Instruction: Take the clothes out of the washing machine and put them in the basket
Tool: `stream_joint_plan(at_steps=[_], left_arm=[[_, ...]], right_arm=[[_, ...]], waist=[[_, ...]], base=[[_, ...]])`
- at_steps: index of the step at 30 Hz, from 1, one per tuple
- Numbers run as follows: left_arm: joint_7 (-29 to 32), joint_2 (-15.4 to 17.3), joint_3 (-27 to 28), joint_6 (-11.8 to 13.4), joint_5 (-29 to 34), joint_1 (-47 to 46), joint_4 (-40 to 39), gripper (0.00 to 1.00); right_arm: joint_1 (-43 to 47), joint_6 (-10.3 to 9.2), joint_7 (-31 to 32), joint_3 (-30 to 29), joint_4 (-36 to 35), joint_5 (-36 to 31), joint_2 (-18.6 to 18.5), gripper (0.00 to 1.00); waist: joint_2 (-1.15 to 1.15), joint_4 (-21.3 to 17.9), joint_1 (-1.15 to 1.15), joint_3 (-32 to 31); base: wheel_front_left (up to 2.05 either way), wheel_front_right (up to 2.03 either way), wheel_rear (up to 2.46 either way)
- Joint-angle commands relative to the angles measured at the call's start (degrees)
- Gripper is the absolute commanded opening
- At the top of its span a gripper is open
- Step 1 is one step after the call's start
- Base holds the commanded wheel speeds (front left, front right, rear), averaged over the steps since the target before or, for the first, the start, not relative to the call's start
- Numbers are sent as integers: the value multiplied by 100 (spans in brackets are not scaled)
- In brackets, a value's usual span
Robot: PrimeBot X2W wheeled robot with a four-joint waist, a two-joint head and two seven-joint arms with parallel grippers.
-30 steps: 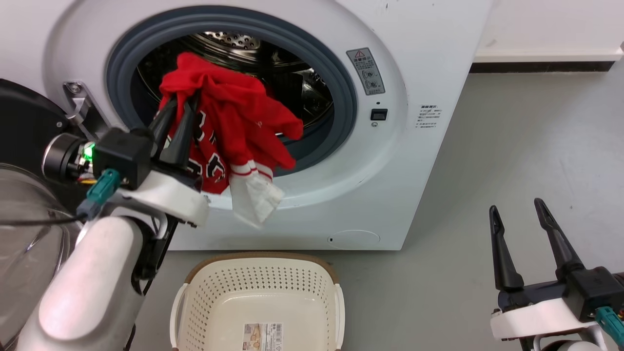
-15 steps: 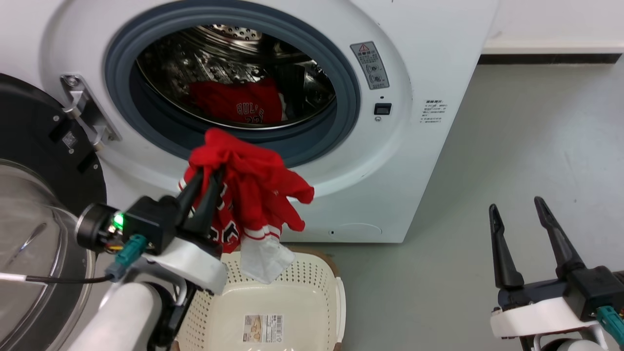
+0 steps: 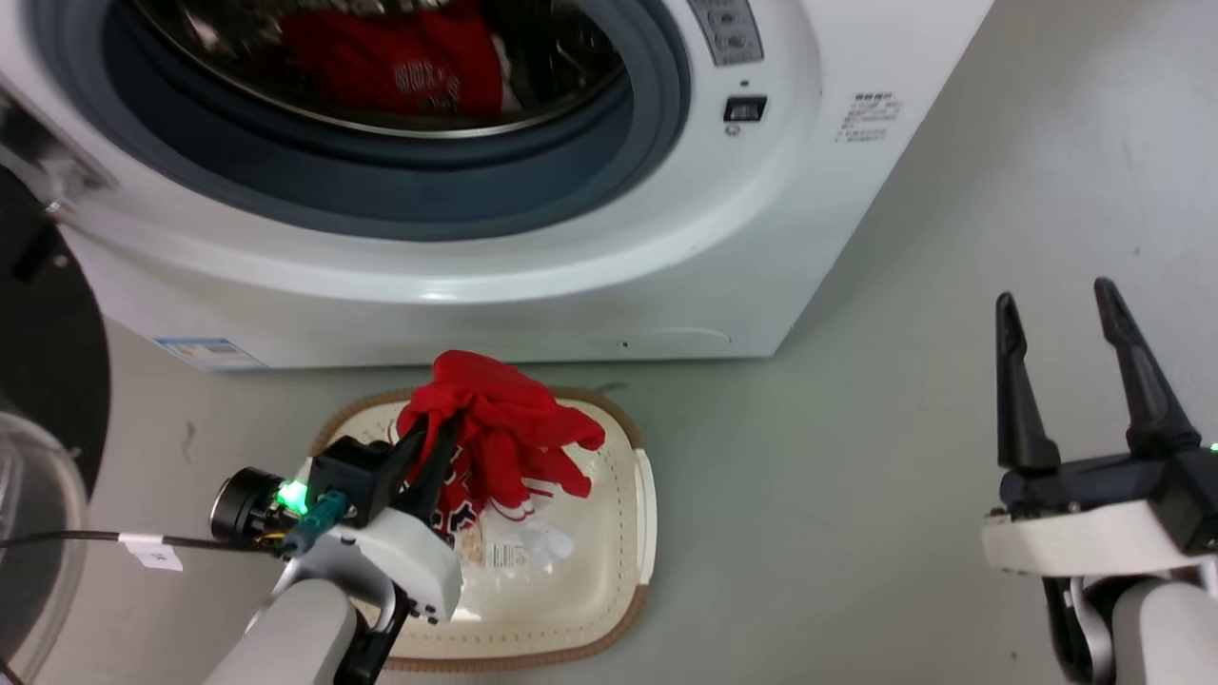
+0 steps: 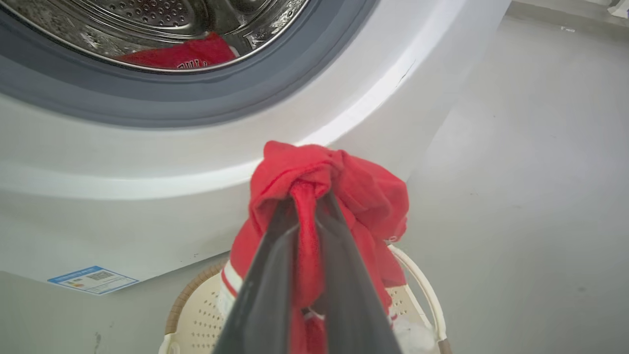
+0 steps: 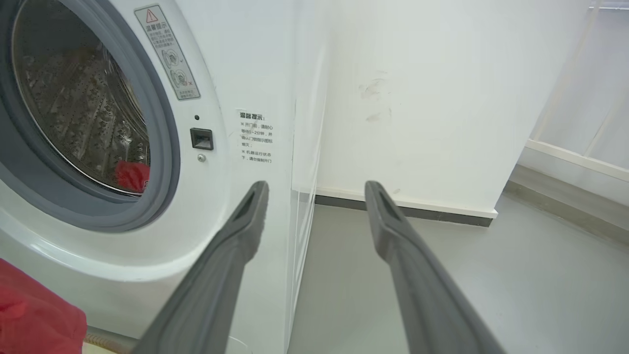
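While its two dark fingers are clamped together on a bunch of fabric, the left gripper (image 3: 435, 426) hangs over the basket (image 3: 648, 495). It holds a red jersey (image 3: 509, 428) that drapes ahead of and below the fingertips. The jersey's white trim and a pale flap (blurred in the head view) reach down inside the basket, under the gripper; whether the cloth touches the basket's bottom cannot be told. In the left wrist view the red jersey (image 4: 366, 189) is wadded over the fingertips and a strip of it runs down between the fingers, with the basket (image 4: 184, 300) showing its brown rim below them. Beyond and above this gripper stands the washing machine (image 3: 666, 247) with its porthole open, and a second red jersey (image 3: 400, 67) lies in the steel drum. The right gripper (image 3: 1054, 297) is well off to the side over the grey floor (image 3: 856, 476), its fingers spread wide and holding nothing. Ahead of it, in its wrist view, is the front corner of the washing machine (image 5: 255, 73).
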Motion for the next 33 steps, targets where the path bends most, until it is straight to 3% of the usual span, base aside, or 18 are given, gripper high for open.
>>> stream_joint_plan(at_steps=[1, 9, 23, 33], left_arm=[[-68, -99, 30, -73, -81, -186, 255, 0], [-230, -360, -106, -374, 102, -1179, 2121, 0], [-272, -768, -562, -703, 415, -2649, 4774, 0], [164, -986, -671, -733, 336, -2926, 5506, 0]], right_arm=[[-163, -5, -12, -41, -45, 35, 5, 100], [-759, -5, -11, -61, -188, 169, 7, 100], [-1248, -6, -12, -179, -339, 309, 7, 100], [-1316, -5, -12, -216, -354, 305, 6, 100]], waist=[[0, -156, -1, 543], [0, -396, -1, 1658], [0, -586, -1, 2743], [0, -621, -1, 2968]], base=[[0, 0, 0], [0, 0, 0], [0, 0, 0], [0, 0, 0]])
